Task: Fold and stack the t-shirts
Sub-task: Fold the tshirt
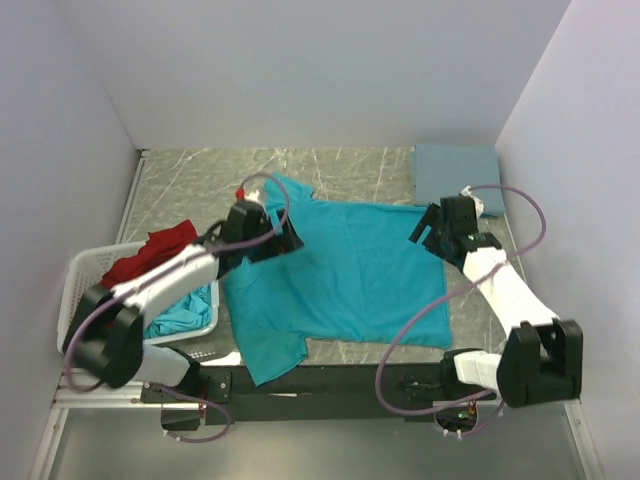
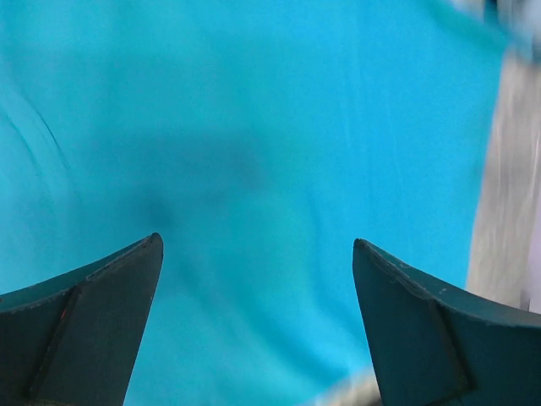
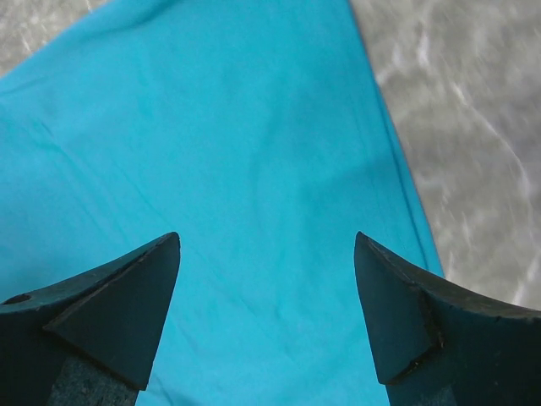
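A bright teal t-shirt [image 1: 340, 275] lies spread flat across the middle of the table; it fills the left wrist view [image 2: 254, 127] and most of the right wrist view [image 3: 211, 152]. My left gripper [image 1: 285, 240] is open and empty over the shirt's left shoulder area. My right gripper [image 1: 425, 232] is open and empty over the shirt's right edge. A folded grey-blue t-shirt [image 1: 457, 172] lies at the back right corner. A red t-shirt [image 1: 152, 252] and another teal t-shirt [image 1: 185, 310] lie in the basket.
A white lattice basket [image 1: 80, 285] stands at the left edge of the table. Grey marbled tabletop [image 1: 230, 170] shows behind the shirt and to its right [image 3: 473, 127]. Walls close in on three sides.
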Robot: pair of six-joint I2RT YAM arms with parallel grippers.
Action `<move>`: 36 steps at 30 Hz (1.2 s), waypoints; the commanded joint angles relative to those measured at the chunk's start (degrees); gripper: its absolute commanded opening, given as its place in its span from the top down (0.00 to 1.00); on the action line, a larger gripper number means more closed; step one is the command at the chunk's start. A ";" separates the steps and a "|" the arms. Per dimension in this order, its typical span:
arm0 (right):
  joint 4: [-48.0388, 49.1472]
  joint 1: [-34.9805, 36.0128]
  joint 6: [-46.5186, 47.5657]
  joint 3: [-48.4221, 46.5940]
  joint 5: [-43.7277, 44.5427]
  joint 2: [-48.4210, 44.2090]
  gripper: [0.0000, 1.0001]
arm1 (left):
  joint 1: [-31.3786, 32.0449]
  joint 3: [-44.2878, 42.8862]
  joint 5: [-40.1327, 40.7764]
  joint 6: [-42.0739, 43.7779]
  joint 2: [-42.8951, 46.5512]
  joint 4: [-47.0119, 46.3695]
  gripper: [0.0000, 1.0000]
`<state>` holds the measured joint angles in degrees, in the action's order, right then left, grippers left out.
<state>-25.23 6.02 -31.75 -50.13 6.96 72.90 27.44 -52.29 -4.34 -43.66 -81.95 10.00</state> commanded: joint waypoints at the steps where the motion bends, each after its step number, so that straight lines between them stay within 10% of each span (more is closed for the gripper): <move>1: 0.89 0.22 -2.88 4.94 2.26 -6.70 0.10 | 6.98 6.31 5.55 -4.14 8.63 11.57 0.01; 10: -0.34 0.13 -1.83 8.03 3.06 -12.87 0.10 | 24.04 20.19 3.82 -23.12 32.00 36.92 0.01; 17: 0.01 -0.04 -1.21 8.20 2.97 -11.82 0.10 | 32.67 23.73 0.73 -32.97 33.35 42.38 0.02; 22: 0.18 -0.05 -1.04 9.00 3.76 -11.56 0.10 | 33.90 26.62 -3.47 -33.42 32.38 40.11 0.29; 36: -0.16 0.04 -2.88 10.49 4.37 -11.55 0.10 | 35.31 29.18 -2.52 -34.39 26.32 30.96 0.49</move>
<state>-26.17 6.02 -33.63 -40.64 9.43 63.07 61.98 -23.66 -7.81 -76.25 -54.04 47.66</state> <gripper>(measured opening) 0.900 0.531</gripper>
